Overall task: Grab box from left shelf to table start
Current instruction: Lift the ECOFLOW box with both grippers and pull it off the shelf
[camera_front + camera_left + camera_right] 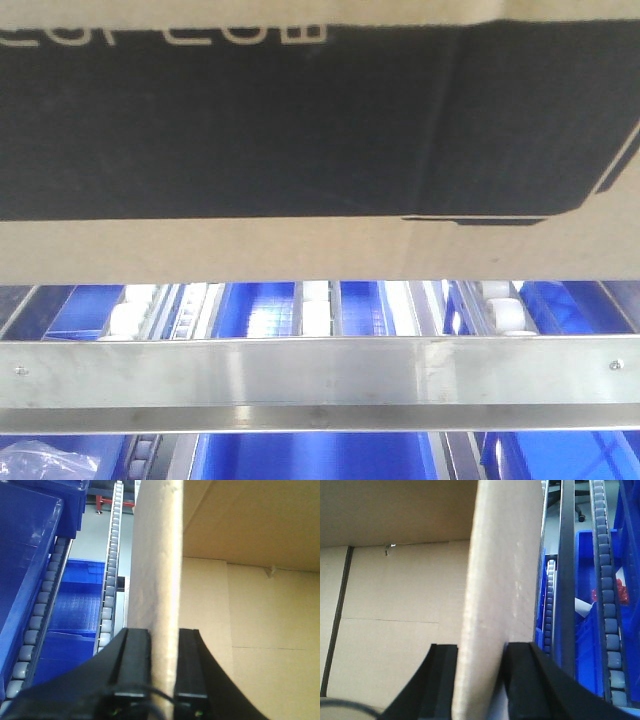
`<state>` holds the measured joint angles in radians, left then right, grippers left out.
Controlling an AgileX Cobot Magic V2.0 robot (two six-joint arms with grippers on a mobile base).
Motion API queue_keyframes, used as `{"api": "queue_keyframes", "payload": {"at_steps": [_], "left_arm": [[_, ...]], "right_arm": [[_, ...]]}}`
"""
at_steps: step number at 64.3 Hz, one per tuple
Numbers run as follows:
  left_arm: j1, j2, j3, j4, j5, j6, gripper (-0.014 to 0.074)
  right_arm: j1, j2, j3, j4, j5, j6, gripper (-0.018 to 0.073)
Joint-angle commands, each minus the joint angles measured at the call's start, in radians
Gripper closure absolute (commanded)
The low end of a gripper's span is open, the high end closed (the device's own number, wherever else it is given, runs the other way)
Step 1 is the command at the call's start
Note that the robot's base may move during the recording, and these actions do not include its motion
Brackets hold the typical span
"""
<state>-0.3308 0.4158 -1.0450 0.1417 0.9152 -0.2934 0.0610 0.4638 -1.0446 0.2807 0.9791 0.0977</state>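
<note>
Box: the box (300,140) fills the upper part of the front view, above the shiny front rail of the left shelf (320,372), with blue bins (260,310) behind and below. It cannot be told whether its bottom rests on the rollers or is raised.
Left tool: the left tool (162,637) is clamped on one box wall, one finger inside and one outside, near a roller track (112,555).
Right tool: the right tool (480,652) is likewise closed on the opposite wall.
Step in hand: the box is judged to be being drawn out of the shelf.
Good practice: both arms should be moved together, at equal pace and height, so that the walls are not twisted. The bottom should be kept clear of the rail.
Risk: thin cardboard may buckle or slip if it is pulled unevenly.
Surface: it is not seen in any view, so the set-down is judged some way off.
</note>
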Motion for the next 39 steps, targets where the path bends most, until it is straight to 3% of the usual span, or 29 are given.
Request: {"api": "queue_keyframes", "payload": {"at_steps": [1, 39], "left_arm": [[0.008, -0.009, -0.042, 0.164, -0.171, -0.022, 0.0699], [0.008, -0.009, -0.042, 0.164, -0.171, -0.022, 0.0699]], "right_arm": [[-0.012, 0.008, -0.032, -0.178, -0.149, -0.005, 0.0503], [-0.012, 0.008, -0.032, -0.178, -0.149, -0.005, 0.0503]]}}
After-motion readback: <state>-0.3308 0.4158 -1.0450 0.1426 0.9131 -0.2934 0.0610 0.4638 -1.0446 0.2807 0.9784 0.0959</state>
